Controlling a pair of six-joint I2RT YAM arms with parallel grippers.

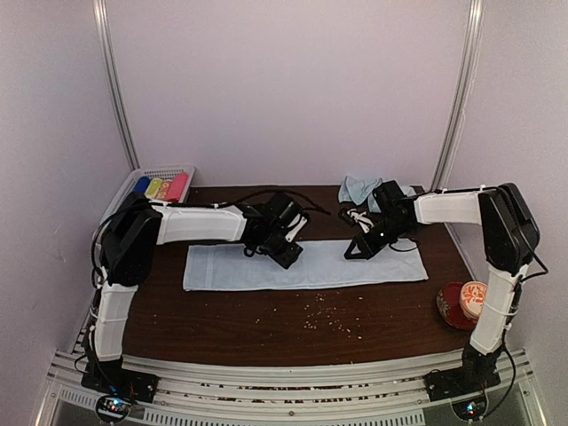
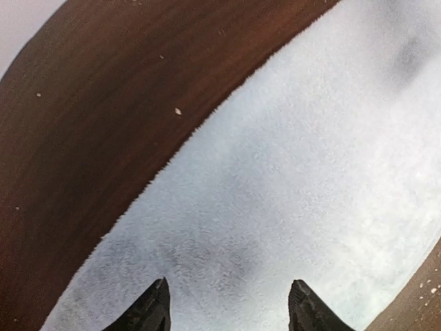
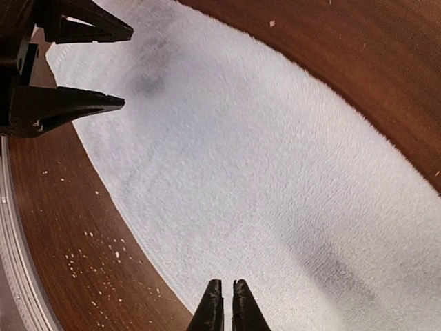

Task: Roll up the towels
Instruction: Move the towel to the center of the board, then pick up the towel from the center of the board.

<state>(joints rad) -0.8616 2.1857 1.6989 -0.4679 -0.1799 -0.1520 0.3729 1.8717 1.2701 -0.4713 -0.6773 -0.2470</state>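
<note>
One pale blue towel lies flat and spread lengthwise across the dark wooden table. A second towel sits crumpled at the back, right of centre. My left gripper hovers low over the flat towel's left half. In the left wrist view this gripper is open, with only the towel beneath it. My right gripper is over the towel's right half. In the right wrist view that gripper is shut with nothing pinched, above the towel. The left gripper shows there at the top left.
A white basket at the back left holds coloured rolls. A red bowl stands at the table's right edge beside the right arm. Crumbs are scattered in front of the towel. White parts of my right gripper show near the crumpled towel.
</note>
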